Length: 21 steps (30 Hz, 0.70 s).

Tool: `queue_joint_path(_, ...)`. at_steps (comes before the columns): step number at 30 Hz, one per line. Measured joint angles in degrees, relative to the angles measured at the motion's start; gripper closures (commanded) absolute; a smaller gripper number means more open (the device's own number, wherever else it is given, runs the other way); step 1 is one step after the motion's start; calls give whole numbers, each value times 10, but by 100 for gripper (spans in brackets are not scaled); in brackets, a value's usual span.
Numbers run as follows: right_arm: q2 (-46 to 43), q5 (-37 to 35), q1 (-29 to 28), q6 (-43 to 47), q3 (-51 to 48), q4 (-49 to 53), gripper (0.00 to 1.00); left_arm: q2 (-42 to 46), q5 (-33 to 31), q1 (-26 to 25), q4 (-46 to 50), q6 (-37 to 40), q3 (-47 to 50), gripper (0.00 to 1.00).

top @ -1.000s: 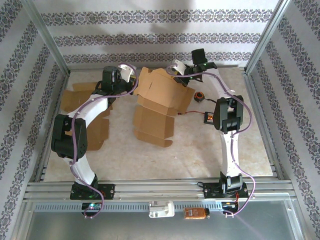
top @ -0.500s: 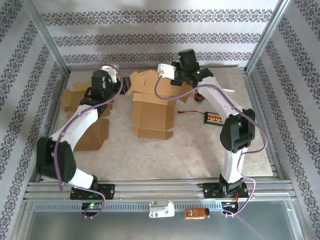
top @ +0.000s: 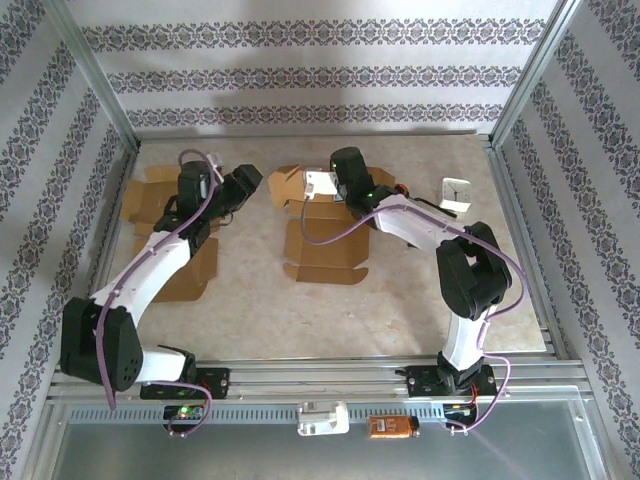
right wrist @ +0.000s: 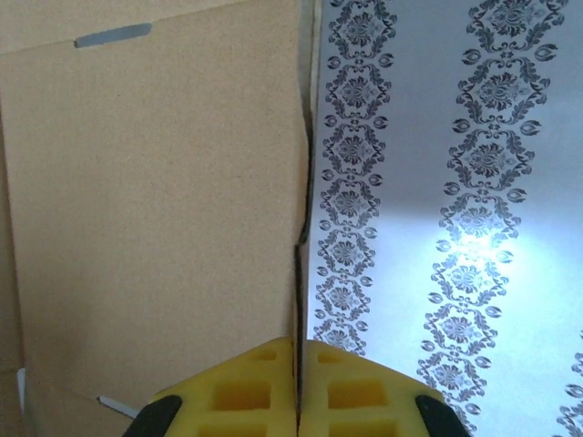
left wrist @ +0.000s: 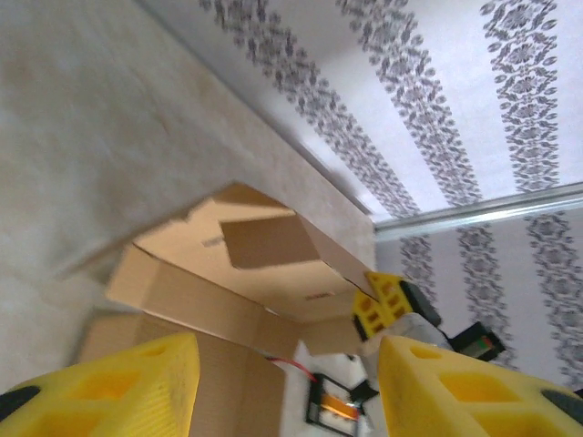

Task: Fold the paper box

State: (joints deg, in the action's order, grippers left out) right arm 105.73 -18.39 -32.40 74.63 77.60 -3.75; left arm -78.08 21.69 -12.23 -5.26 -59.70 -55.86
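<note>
Right wrist: fingers (right wrist: 237, 391) pinch paper box (right wrist: 155, 209) edge; top external: spare cardboard (top: 200, 268) left.

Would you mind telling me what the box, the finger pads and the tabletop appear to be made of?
The box looks like brown cardboard with a matte finish: a plain fibrous face, cut flaps and creases. The pads are yellow and matte, probably moulded rubber or plastic, given their square recesses. The tabletop is a pale, mottled, stone-look surface, possibly laminate or vinyl; I cannot tell which.
</note>
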Motion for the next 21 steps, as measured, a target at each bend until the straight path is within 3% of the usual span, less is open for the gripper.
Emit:
queue_joint_path(7, -9, -30, -20, 8, -52, -82, 100, -100, 36, -44, -80, -84, -3, 41)
queue_joint_path(21, -15, -54, -45, 0, -109, -135, 97, -177, 8, -45, -147, -81, -10, 42)
